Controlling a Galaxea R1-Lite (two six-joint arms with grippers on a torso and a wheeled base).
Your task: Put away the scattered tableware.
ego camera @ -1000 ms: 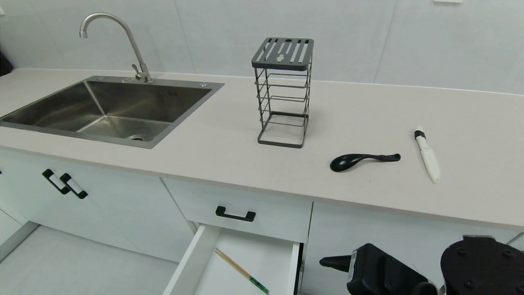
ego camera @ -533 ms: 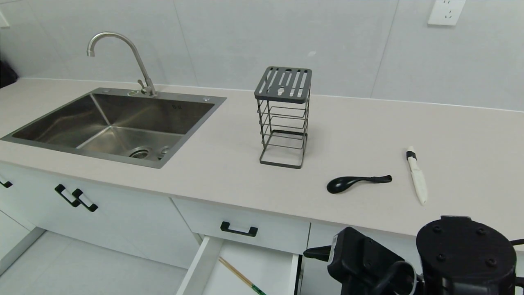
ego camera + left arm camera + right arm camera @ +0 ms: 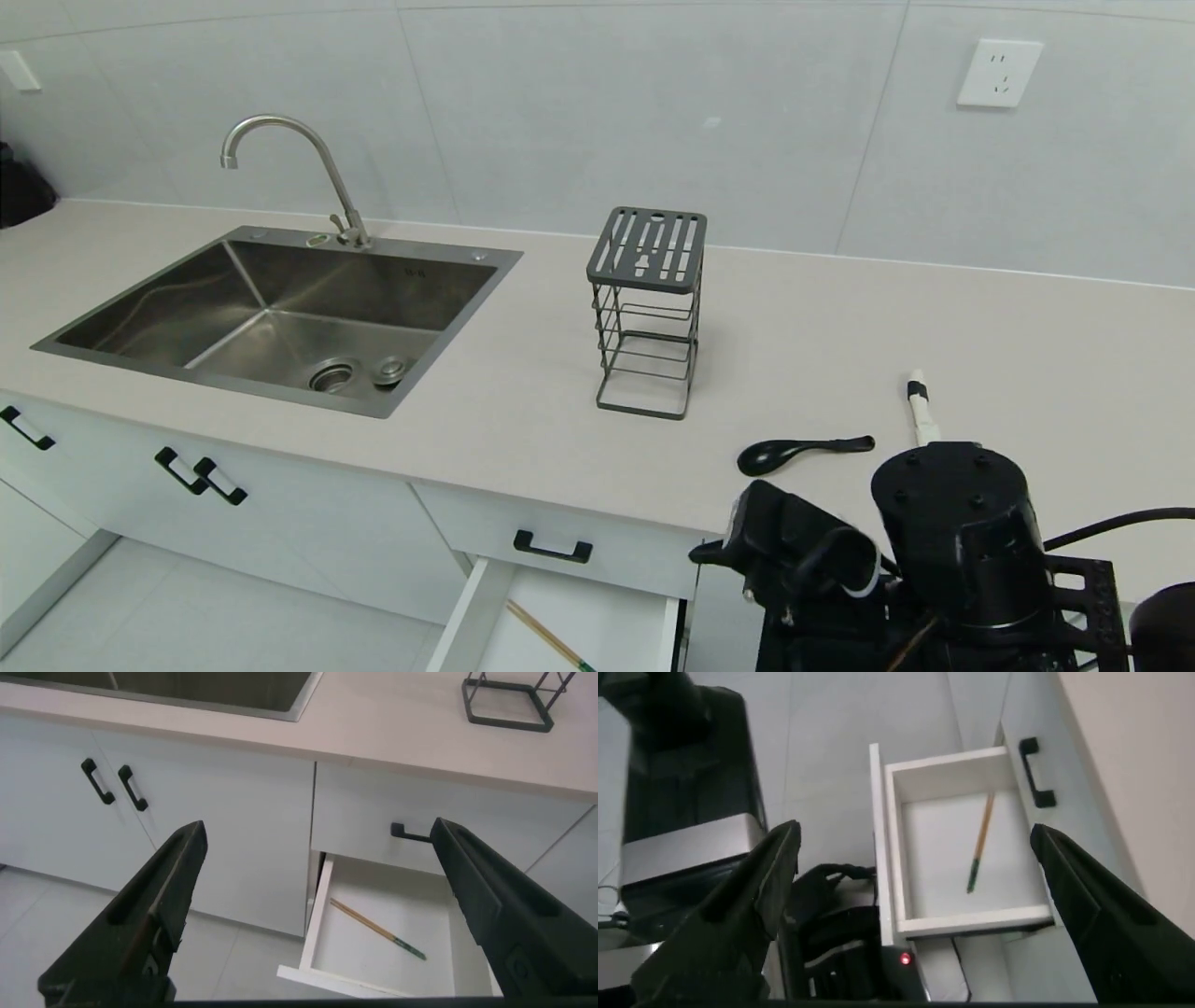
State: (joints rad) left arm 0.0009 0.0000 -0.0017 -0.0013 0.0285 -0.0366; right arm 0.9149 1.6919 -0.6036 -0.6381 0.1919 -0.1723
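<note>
Spoon (image 3: 803, 453), black, lies on the countertop (image 3: 523, 411) at 4 o'clock from the wire rack (image 3: 647, 313), its long axis 9-to-3 and its bowl toward 9 o'clock. White utensil (image 3: 922, 418) near the spoon's handle end runs 12-to-6, black band toward 12. Chopstick (image 3: 376, 926) rests diagonally in the open drawer (image 3: 316, 919), green tip toward the drawer front. Left gripper (image 3: 318, 826) and right gripper (image 3: 913, 829) have their fingers spread apart, holding nothing. Marking on the sink (image 3: 417, 272) wall is too small to read.

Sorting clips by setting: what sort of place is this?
Probably a kitchen: a sink with a faucet set in a counter, a drawer open below, a spoon on top.
</note>
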